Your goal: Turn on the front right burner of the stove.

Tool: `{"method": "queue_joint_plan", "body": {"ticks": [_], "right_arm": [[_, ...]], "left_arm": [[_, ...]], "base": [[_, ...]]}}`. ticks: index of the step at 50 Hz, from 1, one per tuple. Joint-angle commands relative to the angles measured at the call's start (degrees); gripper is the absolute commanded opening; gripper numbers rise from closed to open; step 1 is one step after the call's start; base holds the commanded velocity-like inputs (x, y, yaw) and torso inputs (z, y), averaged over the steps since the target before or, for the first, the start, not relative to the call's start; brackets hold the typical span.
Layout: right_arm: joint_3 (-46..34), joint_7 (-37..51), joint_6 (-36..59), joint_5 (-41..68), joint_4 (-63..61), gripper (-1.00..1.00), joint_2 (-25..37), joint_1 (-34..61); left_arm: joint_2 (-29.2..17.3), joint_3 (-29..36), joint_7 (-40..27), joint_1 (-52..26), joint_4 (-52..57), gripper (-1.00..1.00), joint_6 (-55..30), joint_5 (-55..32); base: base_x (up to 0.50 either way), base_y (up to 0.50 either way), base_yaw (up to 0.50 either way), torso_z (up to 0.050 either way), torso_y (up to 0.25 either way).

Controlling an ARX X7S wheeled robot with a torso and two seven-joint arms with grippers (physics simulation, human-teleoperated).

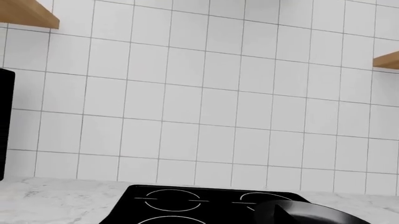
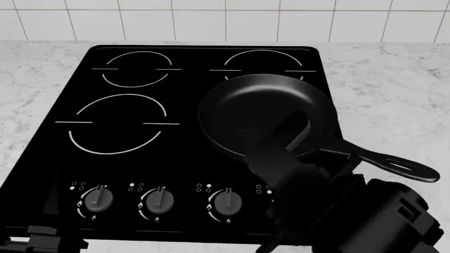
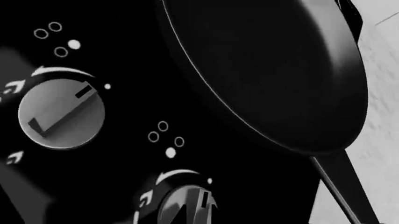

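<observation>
Right arm (image 2: 330,211) hides its claw's opening, covering one of four knobs (image 2: 228,202); one pan (image 2: 264,118).

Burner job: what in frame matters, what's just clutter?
Relevant:
- stove
- front right burner, under the frying pan
- fourth knob, hidden behind the right arm in head view

Clutter:
- other three knobs, e.g.
- marble counter
- tiled wall
- wooden shelves
</observation>
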Motion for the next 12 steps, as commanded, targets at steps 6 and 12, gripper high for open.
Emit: {"method": "queue_joint_plan", "body": {"ticks": [6,12], "right_arm": [[-14.93,-12.89,-2.38,4.60,-4.62,-1.00,3.10,1.63],[-17.50,-17.39,-6.28,2.68,-4.50,-1.00,3.81,2.60]], "left_arm": [[-0.02,0.19,-0.68,-0.54,-0.47,1.00,-0.57,-0.02],[-0.01,0.23,-1.19,-0.77,-0.60,1.00,-1.03,0.11]], "base": [[-0.01,0.00,0.00,0.000,0.000],[-0.01,0.00,0.00,0.000,0.000]]}}
